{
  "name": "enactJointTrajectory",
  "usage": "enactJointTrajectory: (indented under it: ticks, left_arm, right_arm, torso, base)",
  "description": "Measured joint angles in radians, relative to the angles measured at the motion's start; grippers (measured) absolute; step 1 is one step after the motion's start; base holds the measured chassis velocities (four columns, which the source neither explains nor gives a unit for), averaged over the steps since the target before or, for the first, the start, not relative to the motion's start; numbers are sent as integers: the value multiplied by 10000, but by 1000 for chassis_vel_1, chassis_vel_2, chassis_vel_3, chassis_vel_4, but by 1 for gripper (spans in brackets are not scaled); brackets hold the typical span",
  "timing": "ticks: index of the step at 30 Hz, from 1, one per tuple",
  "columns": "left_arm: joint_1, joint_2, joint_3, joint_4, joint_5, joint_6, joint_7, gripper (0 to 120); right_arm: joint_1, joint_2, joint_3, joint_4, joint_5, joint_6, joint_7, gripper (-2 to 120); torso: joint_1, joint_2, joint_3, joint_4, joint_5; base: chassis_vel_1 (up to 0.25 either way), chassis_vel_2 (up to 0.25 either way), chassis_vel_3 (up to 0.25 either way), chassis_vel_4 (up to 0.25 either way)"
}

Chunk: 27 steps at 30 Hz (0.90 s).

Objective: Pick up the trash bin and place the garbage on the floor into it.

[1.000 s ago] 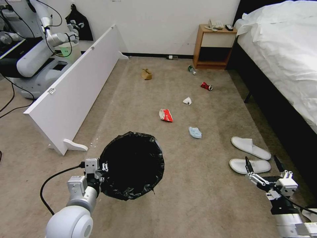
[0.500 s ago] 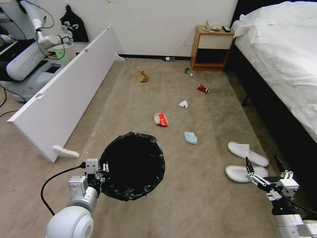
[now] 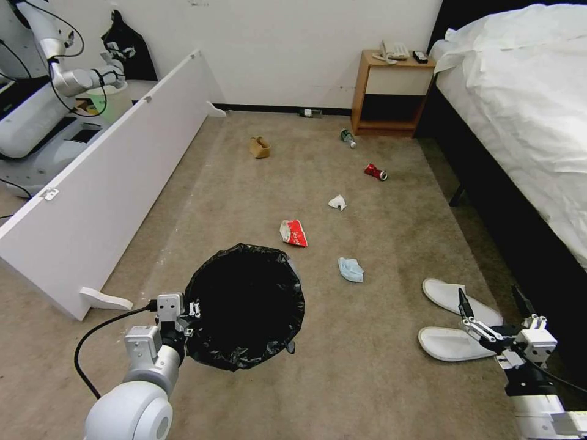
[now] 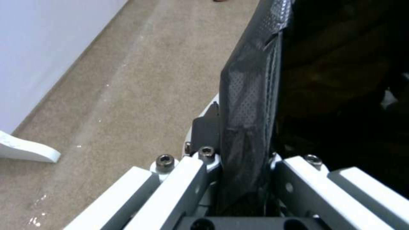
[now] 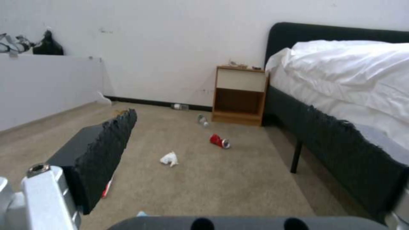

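Left gripper [image 3: 191, 310], jaws pinching the bag-lined rim of the trash bin [image 3: 244, 305], holds the bin off the floor [image 3: 379, 379]; the left wrist view shows the rim [image 4: 247, 95] clamped between the two jaws. Right gripper [image 3: 492, 308], jaws spread and empty, hovers over the pair of white slippers [image 3: 455, 318] beside the bed [image 3: 526, 122]. Judged progress: the bin pick-up is done; the bin's visible interior is dark, and no litter can be made out in it. All garbage lies on the carpet: blue face mask [image 3: 350, 269], red packet [image 3: 294, 233], white tissue [image 3: 337, 202], red can [image 3: 374, 172], green-labelled bottle [image 3: 347, 137], brown paper bag [image 3: 259, 147].
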Motion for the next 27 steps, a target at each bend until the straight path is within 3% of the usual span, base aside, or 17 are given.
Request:
enactJointTrajectory:
  ticks: [27]
  left_arm:
    - [-16, -35, 42, 120, 24, -162, -56, 2]
  right_arm:
    - [26, 27, -19, -136, -16, 141, -51, 100]
  torso:
    - [0, 0, 2, 0, 1]
  base:
    - [0, 0, 0, 0]
